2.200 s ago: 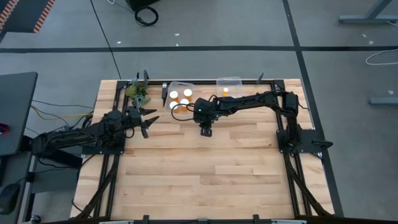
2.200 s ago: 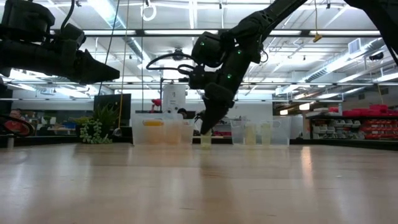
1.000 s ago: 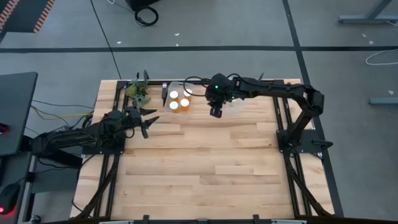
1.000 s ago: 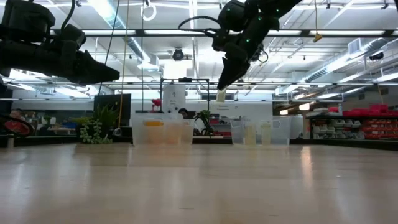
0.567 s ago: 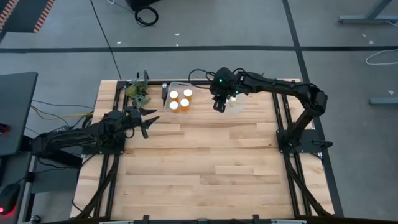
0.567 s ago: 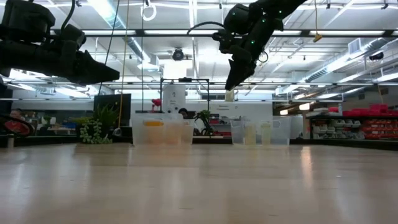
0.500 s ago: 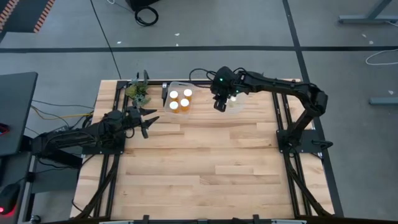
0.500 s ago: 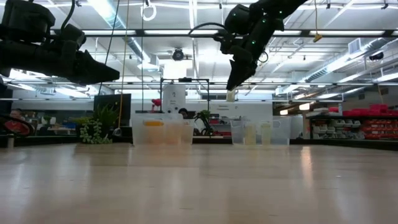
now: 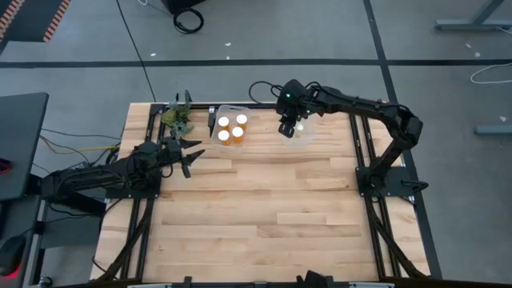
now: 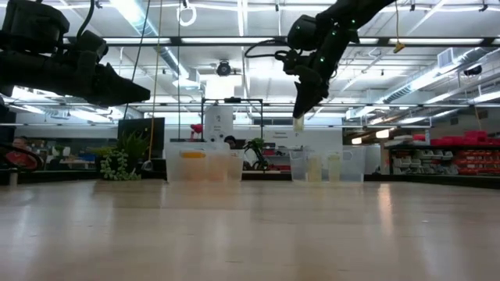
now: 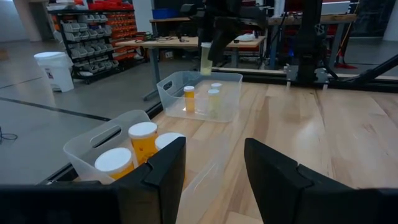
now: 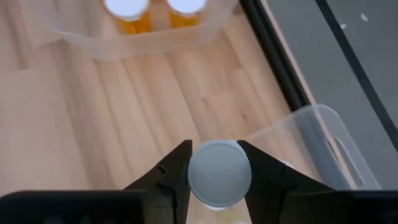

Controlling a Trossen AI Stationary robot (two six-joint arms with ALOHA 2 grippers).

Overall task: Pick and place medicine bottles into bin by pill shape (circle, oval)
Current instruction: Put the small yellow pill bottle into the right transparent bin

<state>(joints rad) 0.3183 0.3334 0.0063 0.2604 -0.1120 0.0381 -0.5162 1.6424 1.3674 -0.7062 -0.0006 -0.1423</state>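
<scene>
My right gripper (image 9: 288, 129) is shut on a small pale medicine bottle (image 10: 298, 123) with a white cap (image 12: 219, 173), high above the right clear bin (image 9: 301, 133). That bin holds a few small bottles (image 11: 213, 98). The left clear bin (image 9: 230, 126) holds several orange, white-capped bottles (image 9: 237, 132) standing upright. My left gripper (image 9: 190, 157) is open and empty above the table's left side, near the bins; its fingers show in the left wrist view (image 11: 214, 168). My right gripper pinches the bottle at its cap end (image 12: 219, 173) between its two fingers (image 12: 175, 171), one on either side of the round cap. The fingers point down from above. The bottle is upright, cap up, its body sticking out below the fingertips (image 10: 298, 123), lifted clear above the bin.
A small green plant (image 9: 178, 118) stands at the far left corner, beside the left bin. The black frame rail (image 9: 352, 104) runs along the table's far and right edges. Bare wood (image 9: 264, 208) fills the middle and near part of the table.
My right gripper has carried the bottle toward the table's far edge and a little to the right, from beside the right bin to above it. It has risen. The bottle stays upright and clear of everything.
</scene>
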